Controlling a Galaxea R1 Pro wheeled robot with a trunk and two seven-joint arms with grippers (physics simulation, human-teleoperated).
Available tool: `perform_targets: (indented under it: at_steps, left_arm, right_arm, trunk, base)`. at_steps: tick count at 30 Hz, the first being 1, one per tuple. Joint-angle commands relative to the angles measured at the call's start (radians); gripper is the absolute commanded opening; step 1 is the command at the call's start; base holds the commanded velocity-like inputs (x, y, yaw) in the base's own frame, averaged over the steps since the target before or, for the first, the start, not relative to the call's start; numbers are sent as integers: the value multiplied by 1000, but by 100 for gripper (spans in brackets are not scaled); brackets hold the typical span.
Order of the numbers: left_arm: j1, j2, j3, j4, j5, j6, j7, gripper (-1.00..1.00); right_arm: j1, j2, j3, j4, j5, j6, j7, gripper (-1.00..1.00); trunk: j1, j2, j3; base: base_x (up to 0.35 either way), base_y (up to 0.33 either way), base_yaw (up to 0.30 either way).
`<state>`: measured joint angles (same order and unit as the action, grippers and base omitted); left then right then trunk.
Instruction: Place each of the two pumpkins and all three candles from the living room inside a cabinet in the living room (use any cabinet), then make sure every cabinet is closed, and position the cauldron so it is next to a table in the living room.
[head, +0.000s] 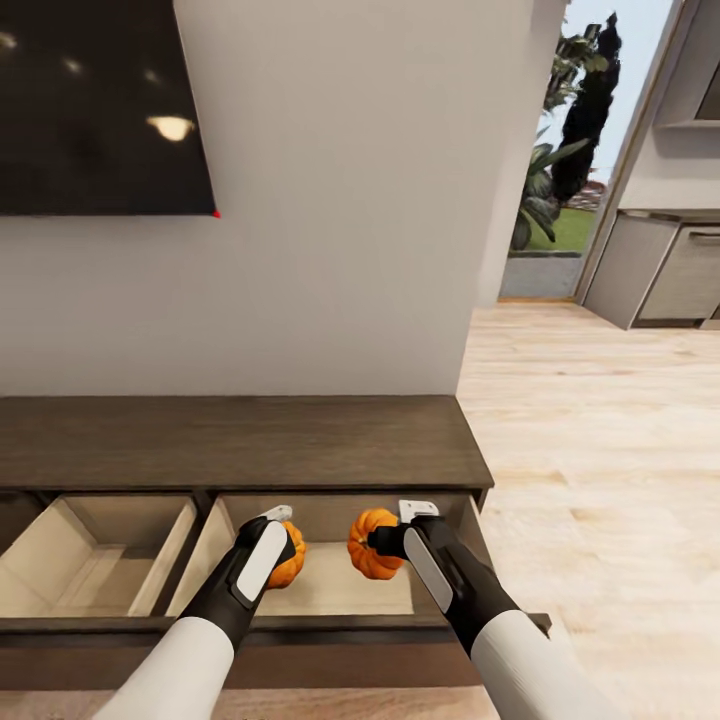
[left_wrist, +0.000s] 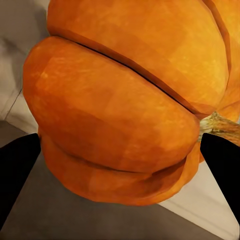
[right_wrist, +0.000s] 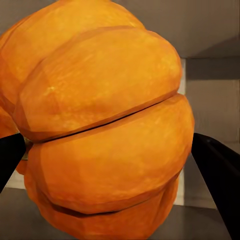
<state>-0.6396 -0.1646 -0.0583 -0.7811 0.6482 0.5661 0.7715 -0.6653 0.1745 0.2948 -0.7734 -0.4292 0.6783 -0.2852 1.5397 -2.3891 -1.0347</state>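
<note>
White wall and a dark screen (head: 100, 100) stand behind the long low cabinet (head: 240, 440), whose two drawers are pulled out toward us, pale inside. Over the right drawer (head: 330, 590) both arms reach in. Left gripper (head: 283, 548) has its jaws clamped on a pumpkin (head: 288, 562), right gripper (head: 385, 543) has its jaws clamped on the other pumpkin (head: 368, 543), the two fruits side by side and apart above the drawer floor. Left drawer (head: 95, 555) lies open beside them. Far right, a doorway shows greenery (head: 560, 150) and grey kitchen cupboards (head: 670, 270).
</note>
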Motion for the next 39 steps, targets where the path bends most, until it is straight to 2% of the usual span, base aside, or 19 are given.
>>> perform_targets:
  at_steps: [1, 17, 33, 39]
  left_arm:
    - [-1, 0, -3, -1, 8, 1, 9, -100]
    - [-1, 0, -3, -13, 8, 1, 9, -100]
    - [0, 0, -4, -24, 10, 3, 9, -100]
    - [0, 0, -5, -24, 10, 3, 9, -100]
  right_arm:
    - [0, 0, 1, -1, -8, 3, -9, -100]
    - [0, 0, 1, -1, -10, 6, -6, -100]
    - [0, 0, 6, -1, -10, 4, -6, -100]
    - [0, 0, 36, -1, -10, 3, -6, -100]
  trunk:
    - [0, 0, -1]
    - [0, 0, 1]
    - [60, -111, -49]
    - [63, -112, -73]
  base:
    - [0, 0, 49]
    - [62, -28, -9]
    - [0, 0, 0]
    - [0, 0, 0]
